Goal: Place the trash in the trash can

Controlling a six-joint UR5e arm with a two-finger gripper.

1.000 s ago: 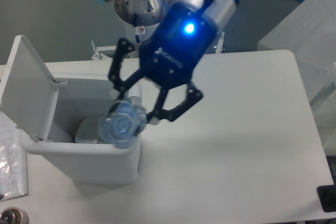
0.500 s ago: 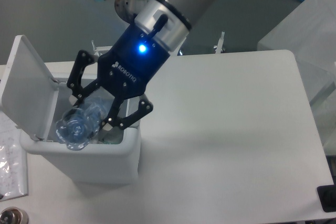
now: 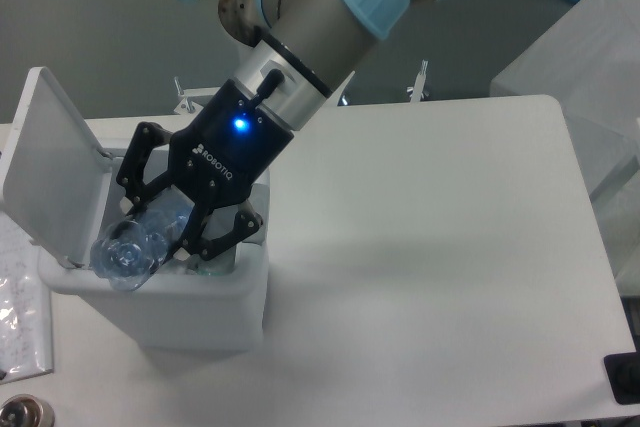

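Since the frame half a second back, the end effector has slid further left and lower over the trash can, and the bottle it carries has gone with it, its round end now nearer the can's left wall than before. A full second back the bottle was at the can's right front corner; now it lies across the opening.

The end effector is closed on the bottle, its black fingers spread to either side of the clear plastic body and pinching it. The bottle is tilted, its round ribbed end pointing toward the camera and down, hanging over the front left part of the opening, just above the white rim. Whether it touches the rim cannot be told. A blue light glows on the dark body of the end effector.

The lid of the trash can stands open, leaning back to the left. Inside the can, below the right finger, a bit of something pale shows, too hidden to name. The can sits on the white tabletop, near its left edge. A crumpled clear wrapper lies to the left of the can, at the picture's left edge.
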